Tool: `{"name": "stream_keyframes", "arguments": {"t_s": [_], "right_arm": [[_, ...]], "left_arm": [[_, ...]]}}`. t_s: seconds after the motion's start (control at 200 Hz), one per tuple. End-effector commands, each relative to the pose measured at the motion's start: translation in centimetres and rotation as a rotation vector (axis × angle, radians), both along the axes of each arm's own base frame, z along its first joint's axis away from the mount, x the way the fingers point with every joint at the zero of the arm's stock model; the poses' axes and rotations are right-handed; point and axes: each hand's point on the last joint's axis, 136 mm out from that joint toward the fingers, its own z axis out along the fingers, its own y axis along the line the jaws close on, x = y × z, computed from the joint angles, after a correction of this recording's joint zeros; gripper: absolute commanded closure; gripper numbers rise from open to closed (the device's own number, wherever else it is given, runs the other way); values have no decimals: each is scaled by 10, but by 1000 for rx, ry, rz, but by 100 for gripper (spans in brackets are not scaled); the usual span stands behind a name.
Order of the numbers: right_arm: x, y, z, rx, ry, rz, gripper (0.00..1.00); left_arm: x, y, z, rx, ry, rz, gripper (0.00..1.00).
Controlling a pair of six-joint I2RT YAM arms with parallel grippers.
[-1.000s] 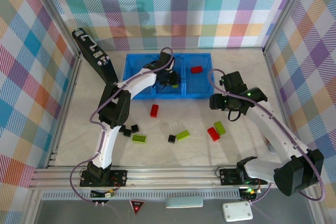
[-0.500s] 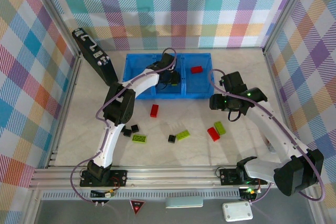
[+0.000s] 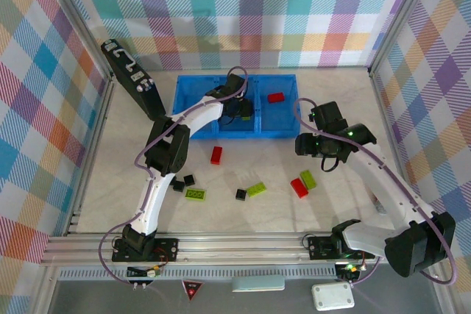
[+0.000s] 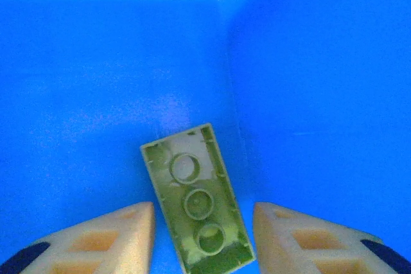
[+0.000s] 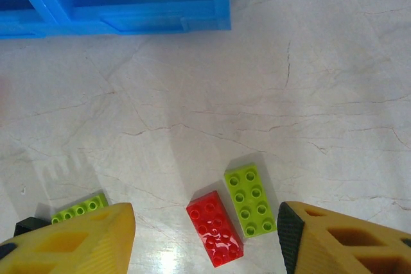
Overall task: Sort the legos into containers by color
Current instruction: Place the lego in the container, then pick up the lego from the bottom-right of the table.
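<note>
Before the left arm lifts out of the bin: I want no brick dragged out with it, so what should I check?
1. Green brick let go: ok; it lies underside up on the bin floor, blue showing between it and each side of the open left gripper.
2. Colours apart: ok; the red brick sits in the right compartment, the left gripper in the middle compartment.
3. Right gripper free: ok; open, holding nothing, over the table.
4. Rest of the middle compartment: cannot tell; the left arm covers it.
5. Sorting finished: not ok; a black brick and others lie on the table.
</note>
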Motion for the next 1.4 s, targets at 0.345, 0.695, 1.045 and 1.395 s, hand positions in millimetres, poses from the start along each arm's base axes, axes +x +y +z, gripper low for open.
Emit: {"name": "stream_keyframes", "arguments": {"t_s": [0.345,0.695,1.045,1.395], "right_arm": [[-7,-1,-3,17,12,-8,38],[-20,2,-33,40,86,-17,37],[-43,6,-64,68,196,-20,40],[-55,24,-93,70,274,16,41]], "left_arm": [[-5,-2,35,-50,-25,-11,55],[-33,9,76,-66,-3,-20,56],[-79,25,113,-99,18,-85,55],[-130,94,130,-6,51,-75,54]]}}
